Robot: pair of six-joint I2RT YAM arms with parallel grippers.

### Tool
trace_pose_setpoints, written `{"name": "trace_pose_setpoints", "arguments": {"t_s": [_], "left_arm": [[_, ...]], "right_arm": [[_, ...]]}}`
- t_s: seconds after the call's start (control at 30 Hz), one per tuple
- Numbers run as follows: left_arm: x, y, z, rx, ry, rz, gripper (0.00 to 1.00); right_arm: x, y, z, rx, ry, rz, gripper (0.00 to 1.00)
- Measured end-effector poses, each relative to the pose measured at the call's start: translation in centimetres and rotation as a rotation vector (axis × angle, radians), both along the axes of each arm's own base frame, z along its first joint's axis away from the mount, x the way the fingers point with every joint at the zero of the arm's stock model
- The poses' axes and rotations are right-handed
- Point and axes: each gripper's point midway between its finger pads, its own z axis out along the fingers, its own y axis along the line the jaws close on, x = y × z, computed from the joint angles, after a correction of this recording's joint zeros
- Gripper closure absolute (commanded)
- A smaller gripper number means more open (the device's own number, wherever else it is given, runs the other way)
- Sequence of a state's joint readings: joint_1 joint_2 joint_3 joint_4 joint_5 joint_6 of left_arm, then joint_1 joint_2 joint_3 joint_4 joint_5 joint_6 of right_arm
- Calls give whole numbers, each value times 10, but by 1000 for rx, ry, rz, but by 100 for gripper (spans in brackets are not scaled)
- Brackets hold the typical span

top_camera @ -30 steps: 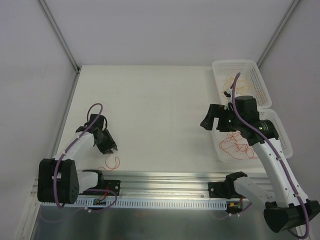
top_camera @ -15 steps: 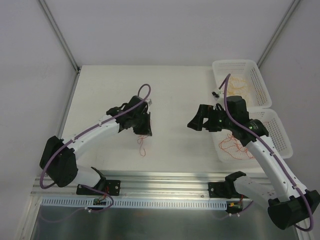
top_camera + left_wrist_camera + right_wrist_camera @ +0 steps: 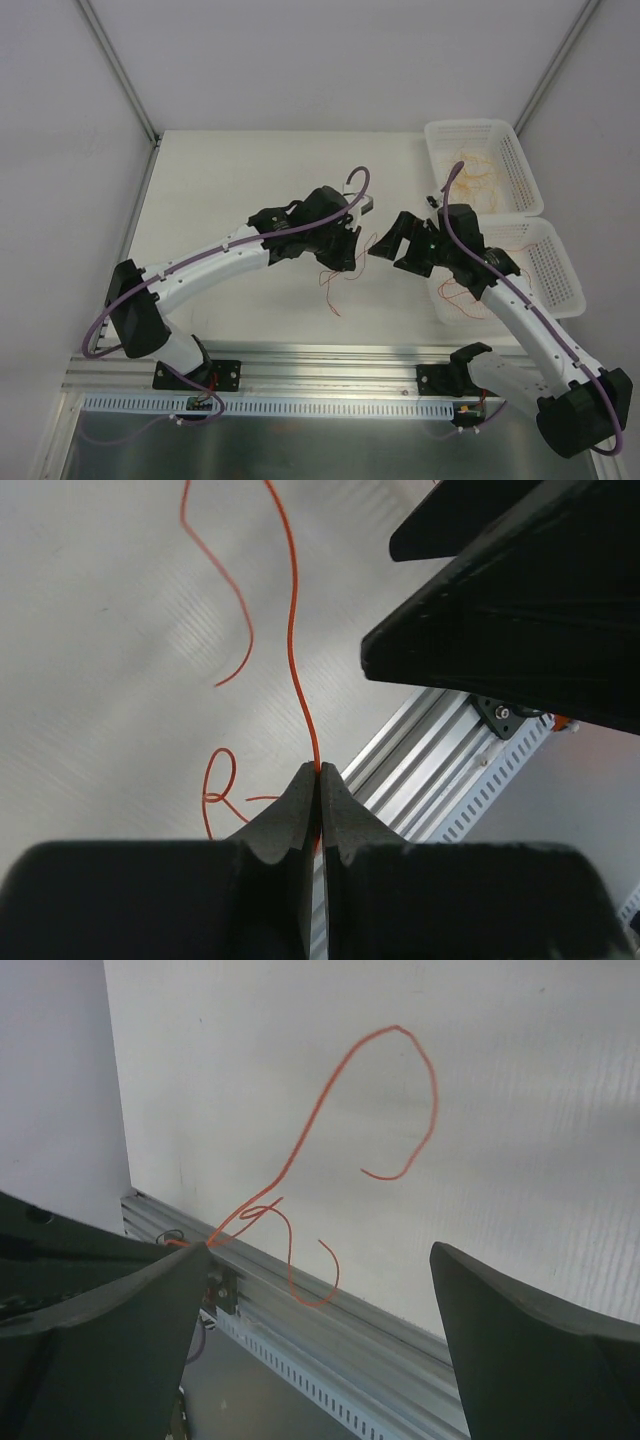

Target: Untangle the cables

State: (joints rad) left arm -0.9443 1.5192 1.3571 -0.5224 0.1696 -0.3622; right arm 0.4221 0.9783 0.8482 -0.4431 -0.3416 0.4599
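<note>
- White tabletop (image 3: 250, 190) sat between pale walls, with an aluminium rail (image 3: 330, 372) along its near edge.
- The left gripper (image 3: 347, 258) hung over the middle of the table, jaws clenched on a single red-orange cable (image 3: 328, 283).
- In the left wrist view, the two fingertips (image 3: 300, 802) were pressed flat together, and the cable was pinched right at their tips.
- From that pinch, the cable ran away in loose curls, with a small loop close by the fingers.
- In the top view, its free end trailed toward the near edge; whether it touched the table could not be told.
- The right gripper (image 3: 380, 242) stood just beside the left one and faced it, jaws spread wide and grasping nothing.
- In the right wrist view, the held cable curled over the table beyond the two spread fingers (image 3: 540, 1340).
- Two white slotted baskets stood side by side at the right edge of the table.
- The far basket (image 3: 470, 126) held a tangle of pale yellow-orange cables (image 3: 478, 172).
- The near basket (image 3: 562, 272), partly hidden under the right arm, held a tangle of red cables (image 3: 462, 295).
</note>
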Motion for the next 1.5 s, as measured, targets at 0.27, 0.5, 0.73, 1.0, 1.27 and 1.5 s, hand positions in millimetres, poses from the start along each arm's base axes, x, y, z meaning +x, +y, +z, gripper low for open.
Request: {"name": "trace_pose_setpoints", "arguments": {"t_s": [0.27,0.5,0.73,1.0,1.27,1.5], "left_arm": [[-9,-21,5,1,-37,-77,100],[-19,-34,-1,14,-30,-116,100],[-9,-32,-7,45,-52,-69,100],[-3,-31,-6,52,-66,-32,100],[-2,-36,2,31,-73,-34,100],[-7,-39,2,29,-70,-51,100]], "right_arm": [[0,-2,-31,31,75,-97,10],[7,0,-22,65,40,-138,11],[7,-6,-10,71,-10,-165,18],[6,-9,1,79,-40,-177,23],[8,2,-6,90,-1,-166,27],[10,16,-15,89,26,-137,45]]}}
